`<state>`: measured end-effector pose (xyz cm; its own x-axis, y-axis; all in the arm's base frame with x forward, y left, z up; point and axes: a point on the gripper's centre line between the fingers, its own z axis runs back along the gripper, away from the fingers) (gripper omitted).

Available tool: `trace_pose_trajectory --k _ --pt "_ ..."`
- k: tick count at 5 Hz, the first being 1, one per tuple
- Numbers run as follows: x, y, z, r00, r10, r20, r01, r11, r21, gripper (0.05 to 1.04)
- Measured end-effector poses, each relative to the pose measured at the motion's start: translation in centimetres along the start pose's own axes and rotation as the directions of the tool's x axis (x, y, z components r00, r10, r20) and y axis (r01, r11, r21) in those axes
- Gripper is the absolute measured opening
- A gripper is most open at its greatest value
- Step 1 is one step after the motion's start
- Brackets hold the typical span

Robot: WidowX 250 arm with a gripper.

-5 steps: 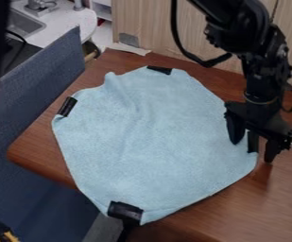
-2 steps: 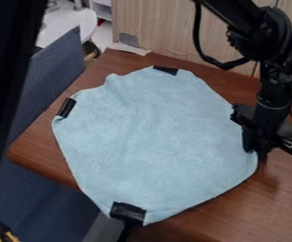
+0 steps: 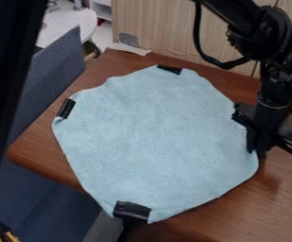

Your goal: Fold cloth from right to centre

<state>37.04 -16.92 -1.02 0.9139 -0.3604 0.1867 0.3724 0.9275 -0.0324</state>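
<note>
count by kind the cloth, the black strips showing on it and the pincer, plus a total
light blue cloth: 1
black strips: 3
pincer: 1
total: 5

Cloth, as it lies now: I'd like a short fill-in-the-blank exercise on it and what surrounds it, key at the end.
1. The cloth is light ____ in colour.
2. In view along its edges, the black pieces number ____.
3. As the camera sees it, the gripper is at the cloth's ____ edge.
4. The table under the cloth is ____ in colour.

Missing words: blue; three; right; brown.
</note>
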Motion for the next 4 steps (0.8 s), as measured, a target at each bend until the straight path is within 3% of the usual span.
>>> trace_pose_trajectory --k 1,2,4 --pt "0.7 -0.1 1.0 0.999 -0.029 0.044 0.029 0.999 -0.016 0.07" --pt "1.1 1.5 3.8 0.995 0.008 0.101 -0.007 1.0 -0.01 0.069" --pt "-1.1 5.7 9.2 0.974 0.133 0.183 -0.132 0.991 -0.019 0.069"
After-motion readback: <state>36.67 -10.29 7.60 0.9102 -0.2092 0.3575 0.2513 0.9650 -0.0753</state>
